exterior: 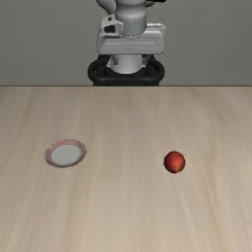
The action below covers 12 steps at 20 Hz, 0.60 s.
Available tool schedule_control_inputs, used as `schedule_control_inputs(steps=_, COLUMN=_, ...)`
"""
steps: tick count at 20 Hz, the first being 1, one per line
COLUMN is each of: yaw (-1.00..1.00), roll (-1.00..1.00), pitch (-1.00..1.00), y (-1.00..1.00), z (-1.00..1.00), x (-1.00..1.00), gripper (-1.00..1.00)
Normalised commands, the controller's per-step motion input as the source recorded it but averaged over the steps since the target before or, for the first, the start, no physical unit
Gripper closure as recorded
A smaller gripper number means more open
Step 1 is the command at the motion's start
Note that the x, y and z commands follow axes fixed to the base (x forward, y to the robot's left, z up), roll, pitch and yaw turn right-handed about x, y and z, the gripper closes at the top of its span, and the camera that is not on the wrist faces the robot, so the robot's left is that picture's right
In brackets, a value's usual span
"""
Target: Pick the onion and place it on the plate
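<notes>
The table (pixel 126 221) bears the onion (pixel 174 162), well apart from the plate (pixel 66 154).

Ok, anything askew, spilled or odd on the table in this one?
Nothing stands out. The onion sits whole on the table, apart from the plate, which lies flat toward the exterior view's left.

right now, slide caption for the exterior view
Onion and plate apart on the table, robot arm at its far edge.
</notes>
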Motion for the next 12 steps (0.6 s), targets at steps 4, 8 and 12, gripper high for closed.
schedule_control_inputs(steps=4, yaw=0.0, roll=0.0, pitch=0.0, y=1.0, z=0.0, x=0.0, gripper=-1.0)
schedule_control_inputs(steps=8, yaw=0.0, roll=0.0, pitch=0.0, y=1.0, z=0.0, x=0.0, gripper=-1.0)
schedule_control_inputs(steps=12, yaw=0.0, roll=0.0, pitch=0.0, y=1.0, z=0.0, x=0.0, gripper=-1.0)
